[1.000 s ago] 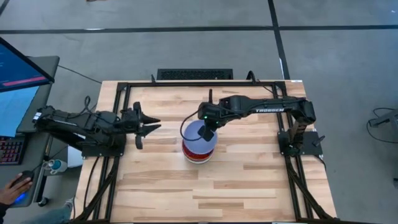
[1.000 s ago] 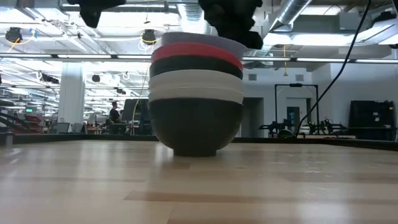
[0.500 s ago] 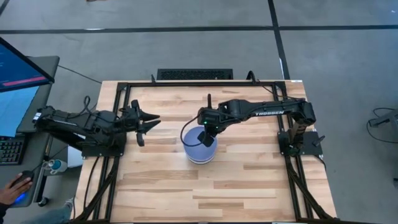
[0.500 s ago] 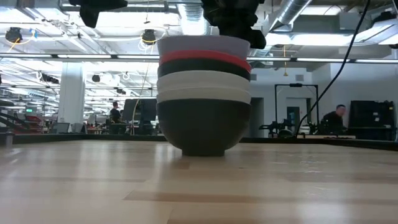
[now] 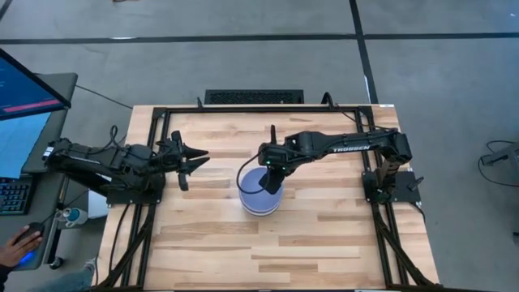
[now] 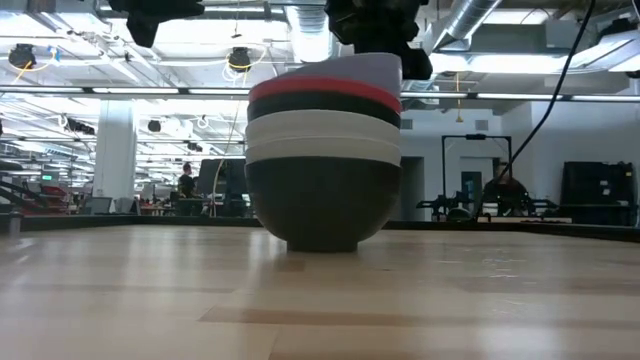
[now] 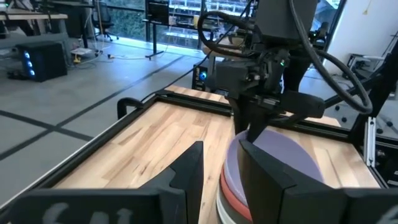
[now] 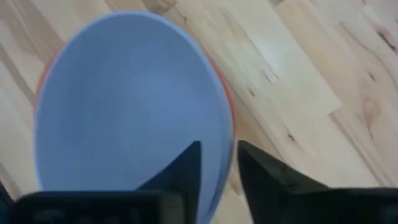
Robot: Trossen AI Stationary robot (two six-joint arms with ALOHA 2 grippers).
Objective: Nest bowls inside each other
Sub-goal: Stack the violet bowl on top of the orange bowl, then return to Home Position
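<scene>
The bowls stand nested in one stack (image 5: pixel 260 195) in the middle of the table. In the low view a black bowl (image 6: pixel 320 205) is at the bottom, with white bowls (image 6: pixel 320 140), another black one and a red one (image 6: pixel 320 91) above it. The pale blue-lavender bowl (image 8: pixel 124 106) is on top and tilted. My right gripper (image 5: pixel 272 178) is opening at the top bowl's rim. My left gripper (image 5: pixel 195 160) is open and empty, to the left of the stack. My right gripper straddles the pale blue-lavender bowl's rim (image 8: pixel 222 152) on its far-right side, one finger (image 8: pixel 186 168) inside the bowl and one (image 8: pixel 261 177) outside. The fingers come from above, pointing down. The bowl sits tilted in the red bowl, its far-right side (image 6: pixel 385 68) raised.
A black metal frame (image 5: pixel 162 113) runs along the table's edges. Bare wood lies all around the stack. A person's hand (image 5: pixel 18 243) rests on a mouse beside monitors, off the table's left side.
My right gripper has moved the pale blue-lavender bowl a little toward the table's near edge, over the stack, so that it now covers the red rim, but not all of the white, seen from above. The bowl sat almost level for a moment and is now tilted again.
</scene>
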